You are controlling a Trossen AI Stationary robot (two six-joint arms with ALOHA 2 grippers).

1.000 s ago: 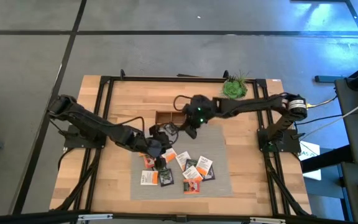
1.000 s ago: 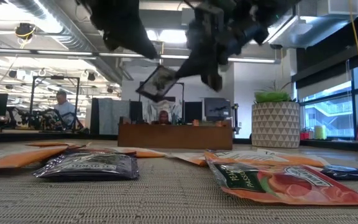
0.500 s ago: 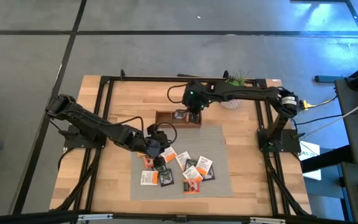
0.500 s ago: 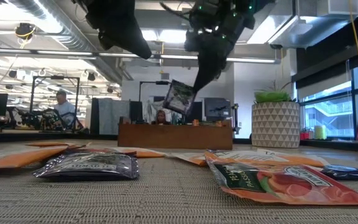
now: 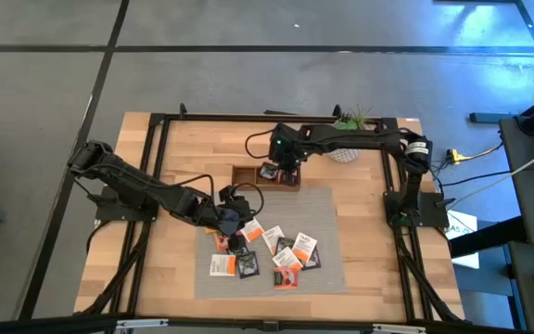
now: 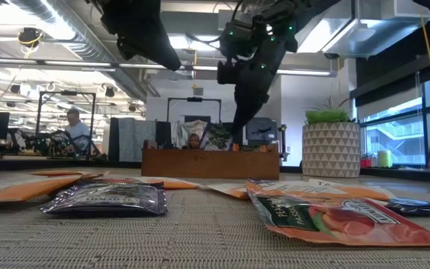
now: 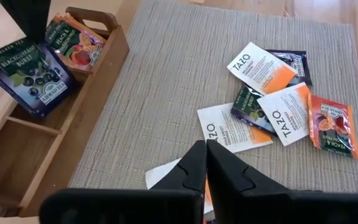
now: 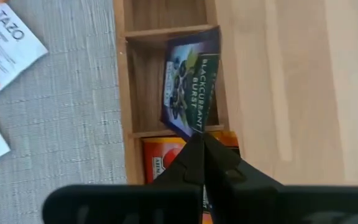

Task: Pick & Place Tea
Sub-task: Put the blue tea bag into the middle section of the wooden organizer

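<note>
From above, your right claw (image 5: 269, 171) hangs over the wooden tray (image 5: 248, 175), pinching a dark blackcurrant sachet (image 5: 268, 172); your left claw (image 5: 233, 228) sits pressed together over the sachets (image 5: 286, 250) scattered on the mat (image 5: 323, 209).

Level with the surface, the blackcurrant sachet (image 6: 218, 137) hangs tilted above the tray (image 6: 209, 163).

Your right wrist shows it (image 8: 191, 81) over the middle compartment, with an orange sachet (image 8: 160, 162) in the next one.

Right gripper (image 8: 202, 144) pinched shut on the corner of a dark blue Blackcurrant Burst sachet (image 8: 190, 88), held tilted over the middle compartment of the wooden tray (image 8: 122, 93). Orange sachet (image 8: 160, 158) lying in the neighbouring compartment, partly hidden by the fingers. White-and-orange Tazo sachets (image 8: 5, 34) resting on the grey woven mat (image 8: 61, 106) beside the tray. Bare wooden tabletop (image 8: 291, 81) on the tray's other side.
</note>
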